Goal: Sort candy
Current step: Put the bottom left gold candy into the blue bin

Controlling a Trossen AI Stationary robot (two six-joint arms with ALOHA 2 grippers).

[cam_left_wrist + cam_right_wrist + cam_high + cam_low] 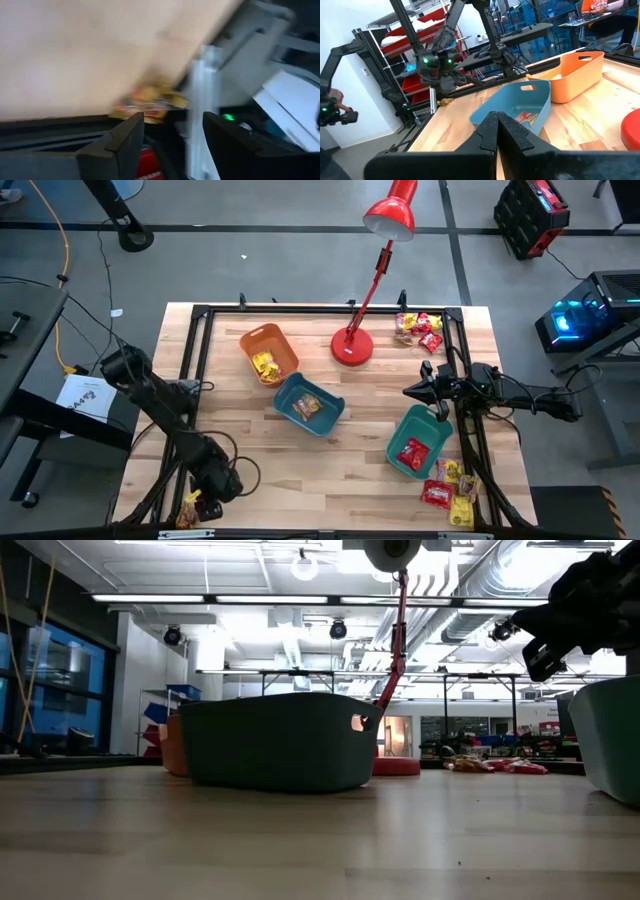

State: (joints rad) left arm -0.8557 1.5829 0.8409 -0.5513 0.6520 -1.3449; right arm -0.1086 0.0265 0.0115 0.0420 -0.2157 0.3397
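The candy lies in three heaps of small shiny packets: at the table's near-left corner [188, 508], by the far-right corner [418, 328] and by the near-right corner [450, 490]. A few packets also sit inside the orange bin [268, 352], the blue bin [308, 404] and the green bin [420, 442]. My left gripper [195, 498] hangs over the near-left heap, open; in its wrist view a yellow-brown packet [150, 100] lies just beyond the fingers [175, 120]. My right gripper [408, 391] is shut and empty, above the table just beyond the green bin's far edge, pointing left [497, 120].
A red desk lamp stands with its base [352, 346] between the orange bin and the far-right candy, its head [390, 215] beyond the far edge. A black frame rail [200, 340] runs along the table's sides. Bare wood [300, 470] shows at the near middle.
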